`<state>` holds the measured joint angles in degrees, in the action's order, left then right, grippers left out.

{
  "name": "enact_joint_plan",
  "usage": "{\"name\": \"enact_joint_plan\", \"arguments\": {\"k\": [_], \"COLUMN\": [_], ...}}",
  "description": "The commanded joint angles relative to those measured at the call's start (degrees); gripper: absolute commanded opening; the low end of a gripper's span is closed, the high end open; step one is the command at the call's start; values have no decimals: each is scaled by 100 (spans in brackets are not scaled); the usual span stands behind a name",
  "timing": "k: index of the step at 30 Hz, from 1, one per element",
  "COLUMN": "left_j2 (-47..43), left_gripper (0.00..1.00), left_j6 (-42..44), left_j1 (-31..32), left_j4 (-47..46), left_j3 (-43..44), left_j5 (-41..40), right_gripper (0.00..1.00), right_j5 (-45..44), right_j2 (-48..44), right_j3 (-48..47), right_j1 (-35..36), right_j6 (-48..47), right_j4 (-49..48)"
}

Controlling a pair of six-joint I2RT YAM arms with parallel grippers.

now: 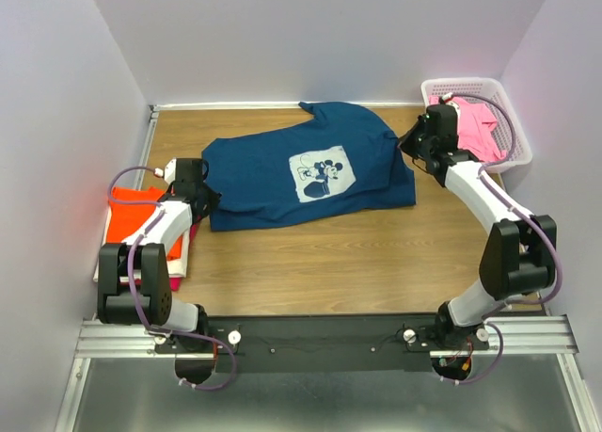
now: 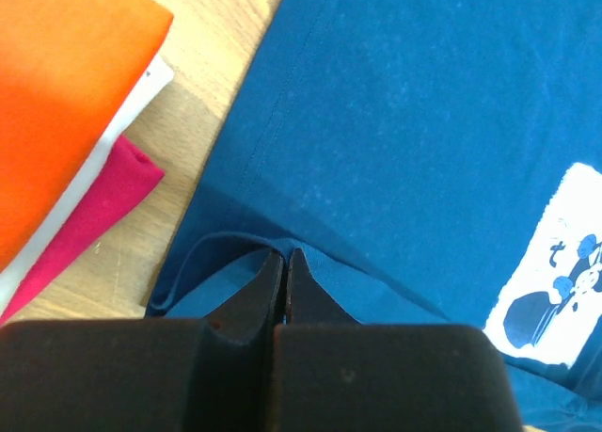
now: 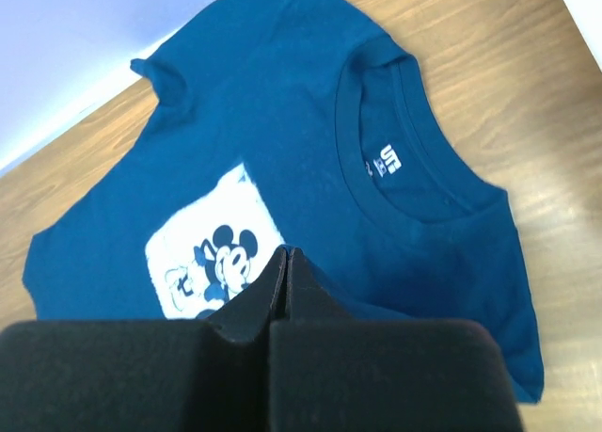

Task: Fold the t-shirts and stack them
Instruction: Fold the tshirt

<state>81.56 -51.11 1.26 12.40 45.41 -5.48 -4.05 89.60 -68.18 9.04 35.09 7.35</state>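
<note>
White arms (image 1: 480, 195), black tools (image 2: 285, 256) (image 3: 287, 253), lilac cables (image 1: 555, 263).

Only readable thing you've got is inside the collar of the navy tee (image 3: 282, 121): a small white neck label (image 3: 386, 159) that looks like "UT", with a tiny line under it too small to make out. The white chest print (image 3: 212, 253) is a cartoon mouse drawing, with no lettering I can read.

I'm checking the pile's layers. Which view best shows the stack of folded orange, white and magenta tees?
Left wrist: the folded stack shows all three edges, orange over white over magenta. Top external has the left arm across it; right wrist misses it.
</note>
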Motion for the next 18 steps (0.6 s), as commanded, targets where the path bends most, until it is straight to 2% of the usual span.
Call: {"name": "enact_joint_plan", "arguments": {"k": [1, 18], "left_j2": [79, 9], "left_gripper": [0, 0], "left_j6": [-22, 40], "left_j1": [-2, -82], "left_j4": [271, 535], "left_j3": [231, 346], "left_j5": [-226, -393], "right_gripper": [0, 0], "right_j5": [-122, -298], "right_j2": [434, 839], "right_j3": [-449, -863], "right_j1": [1, -51], "right_j6": [-108, -143], "right_j4": [-155, -384]}}
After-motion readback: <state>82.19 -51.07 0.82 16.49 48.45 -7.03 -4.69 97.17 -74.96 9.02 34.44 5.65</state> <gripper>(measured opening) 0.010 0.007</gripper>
